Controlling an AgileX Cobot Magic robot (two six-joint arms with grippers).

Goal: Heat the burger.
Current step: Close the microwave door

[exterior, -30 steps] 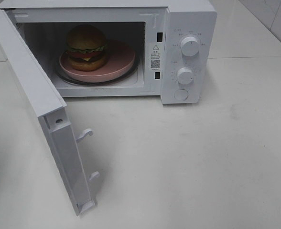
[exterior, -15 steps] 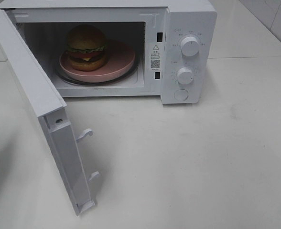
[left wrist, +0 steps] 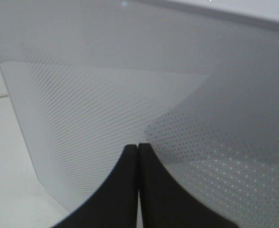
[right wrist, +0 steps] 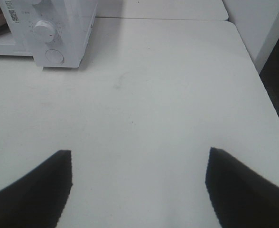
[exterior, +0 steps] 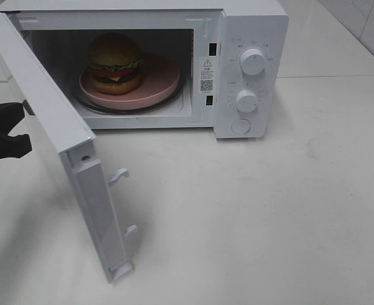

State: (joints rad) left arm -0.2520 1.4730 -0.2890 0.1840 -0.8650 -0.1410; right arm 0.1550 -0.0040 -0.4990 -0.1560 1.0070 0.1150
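The burger (exterior: pixel 115 62), with its tan bun, lettuce and dark patty, sits on a pink plate (exterior: pixel 158 79) inside the open white microwave (exterior: pixel 250 25). The microwave door (exterior: pixel 53 127) stands swung out to the left. My left gripper (exterior: pixel 15 121) is at the outer face of that door, near the left edge of the exterior high view. In the left wrist view its fingers are pressed together, and the left gripper (left wrist: pixel 138 147) tips meet the dotted door panel (left wrist: pixel 130 95). My right gripper (right wrist: pixel 139 154) is open over bare tabletop, holding nothing.
Two white knobs (exterior: pixel 252 62) and a round button (exterior: pixel 241 126) are on the microwave's right panel. Door latch hooks (exterior: pixel 118 175) stick out from the door's free edge. The table edge (right wrist: pixel 258 71) lies to the right in the right wrist view.
My left gripper has come into view from the left behind the door. The door has swung slightly toward the microwave. The burger and plate have not moved.
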